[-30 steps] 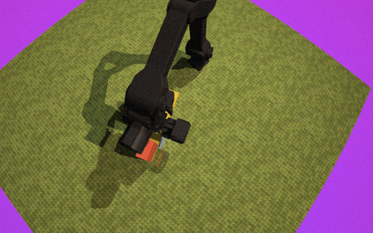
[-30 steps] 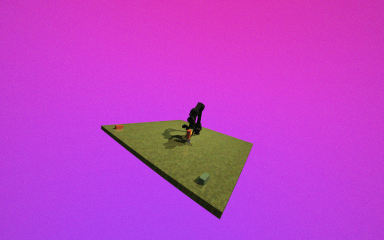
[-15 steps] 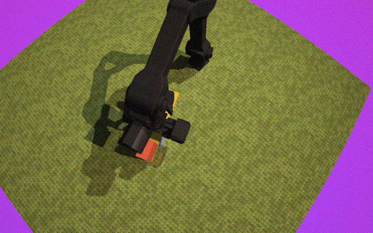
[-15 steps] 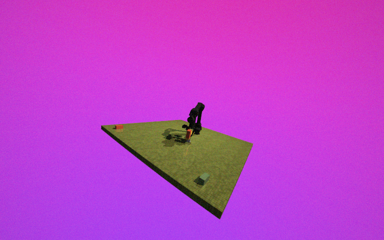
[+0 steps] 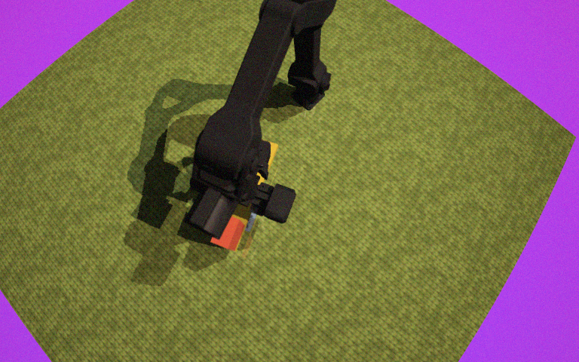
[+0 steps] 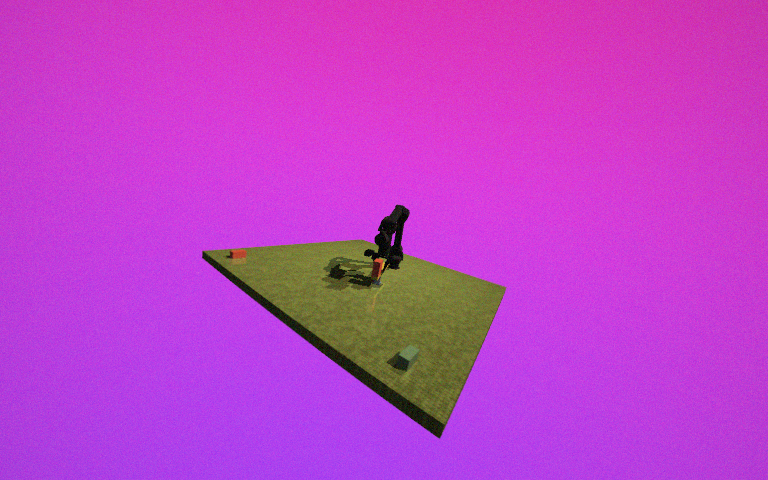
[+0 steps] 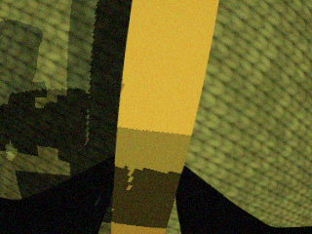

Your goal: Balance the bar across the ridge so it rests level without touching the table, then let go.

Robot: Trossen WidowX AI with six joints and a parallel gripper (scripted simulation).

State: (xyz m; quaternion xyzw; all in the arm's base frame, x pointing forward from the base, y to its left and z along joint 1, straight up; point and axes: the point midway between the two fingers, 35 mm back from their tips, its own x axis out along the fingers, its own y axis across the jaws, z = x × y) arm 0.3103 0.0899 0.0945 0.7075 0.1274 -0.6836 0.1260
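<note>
And the black two-fingered gripper (image 5: 249, 194) (image 6: 380, 256) (image 7: 147, 170) is clamped on the long yellow bar (image 5: 274, 150) (image 6: 382, 264) (image 7: 163, 73), which runs between its fingers and out both sides. Near the gripper, at one end of the bar, there's an orange-red block (image 5: 228, 234) (image 6: 377, 267). Low beneath it, a blue-grey piece (image 5: 251, 222) (image 6: 377, 282) peeks out, mostly hidden; whether bar meets it, can't tell. Well apart from the gripper, a flat-sided red block (image 6: 237, 254) and a grey-green block (image 6: 407, 357) sit on the green woven-look tabletop (image 5: 384, 213) (image 6: 317, 294).

No text, label, brand, number or sign can be read in the top, exterior or wrist view; every surface shows only plain colour or weave.
</note>
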